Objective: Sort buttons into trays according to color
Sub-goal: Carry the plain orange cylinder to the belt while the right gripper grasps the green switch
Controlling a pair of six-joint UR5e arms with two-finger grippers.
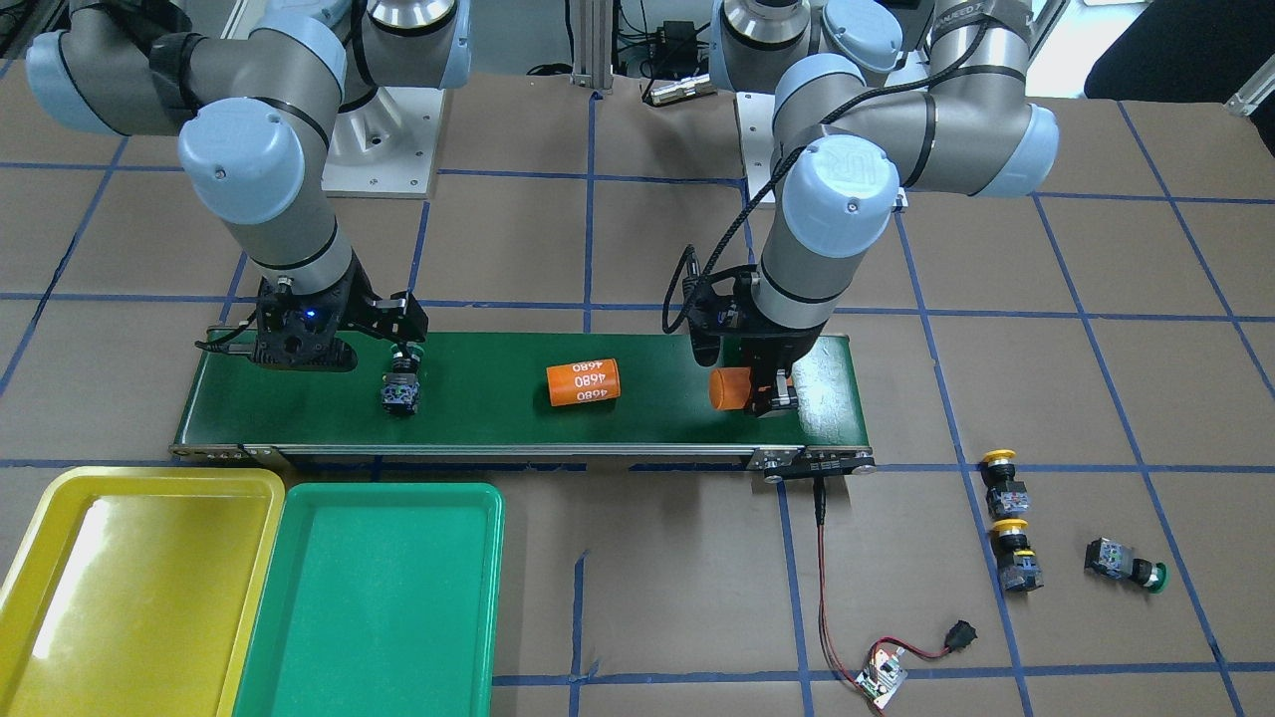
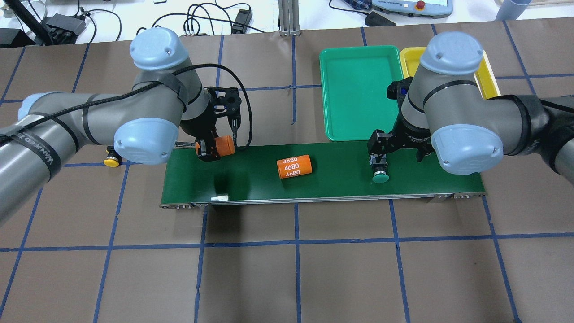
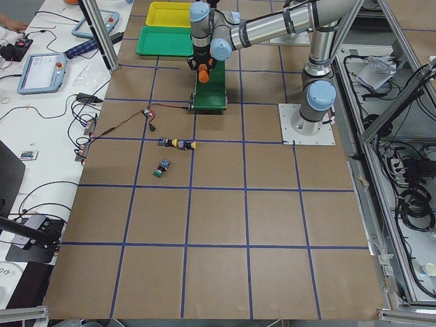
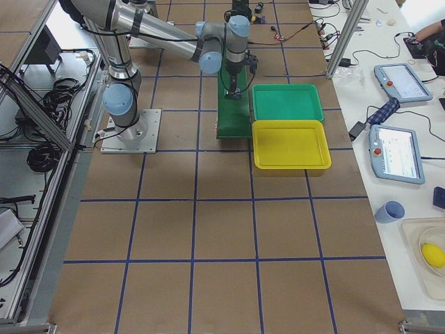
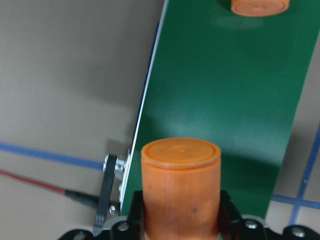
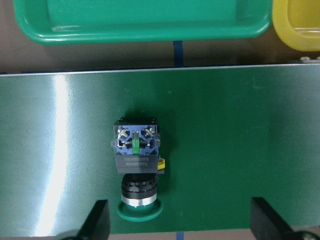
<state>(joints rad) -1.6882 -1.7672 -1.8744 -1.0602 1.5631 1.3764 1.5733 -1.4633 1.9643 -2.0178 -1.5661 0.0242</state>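
Observation:
A green button (image 6: 136, 155) lies on its side on the dark-green conveyor belt (image 1: 498, 418), cap toward the camera in the right wrist view. My right gripper (image 2: 379, 162) hangs just above it, open, its fingers (image 6: 97, 222) wide apart on either side and not touching it. My left gripper (image 1: 769, 396) is shut on a plain orange cylinder (image 5: 181, 185) over the belt's other end. Two yellow buttons (image 1: 1001, 478) (image 1: 1016, 556) and a second green button (image 1: 1126, 563) lie on the table past that end. The yellow tray (image 1: 129, 588) and the green tray (image 1: 379, 597) sit side by side, both bare.
An orange cylinder marked "4680" (image 2: 294, 166) lies mid-belt between the two grippers. A small circuit board (image 1: 882, 677) with red and black wires lies on the table by the belt's motor end. The trays lie beyond the belt on the right arm's side.

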